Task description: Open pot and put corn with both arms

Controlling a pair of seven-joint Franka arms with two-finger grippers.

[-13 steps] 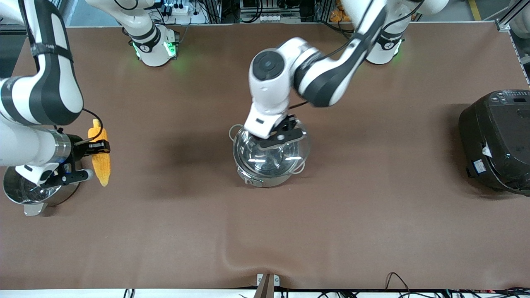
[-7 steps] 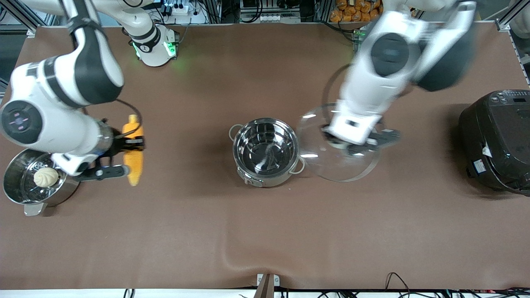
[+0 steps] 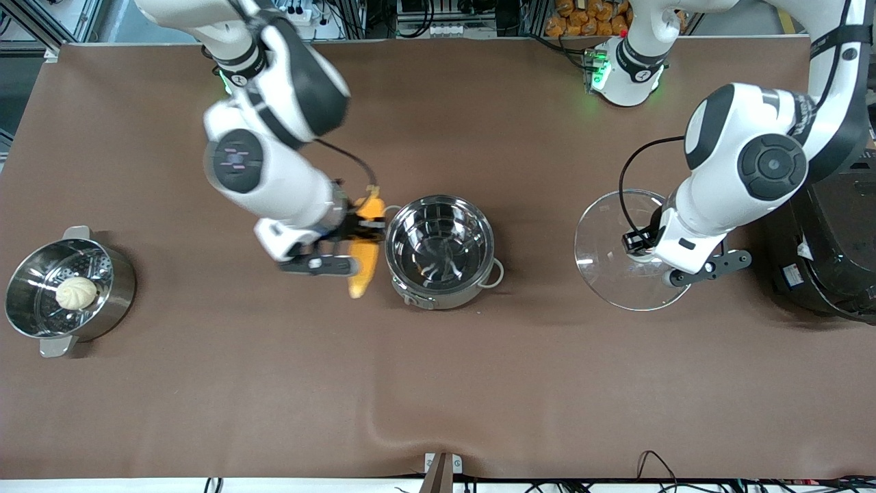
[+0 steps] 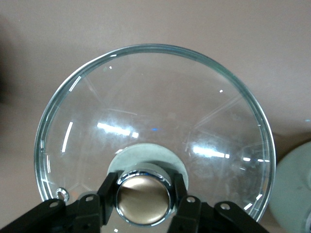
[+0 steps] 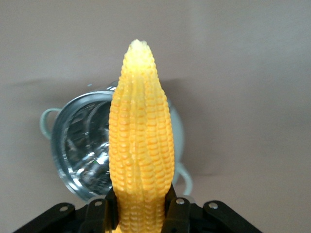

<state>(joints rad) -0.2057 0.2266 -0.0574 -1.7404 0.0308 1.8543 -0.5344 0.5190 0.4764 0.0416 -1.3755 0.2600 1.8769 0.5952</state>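
The corn (image 3: 364, 256) is clamped in the right gripper (image 3: 354, 241) fingers beside the open pot (image 3: 439, 250); the lid (image 3: 619, 250) knob is pinched by the left gripper (image 4: 144, 201) over the worktop (image 3: 438, 383).

Brown cloth (image 3: 438, 383) covers the whole table, with a wrinkle ridge near the front camera's edge. Metal clamp (image 3: 441, 469) at that edge. Black cables (image 3: 657, 465) trail along there. Power strips (image 3: 438, 27) and aluminium frame bars (image 3: 838, 31) along the edge by the bases. Even overhead light, soft shadows.
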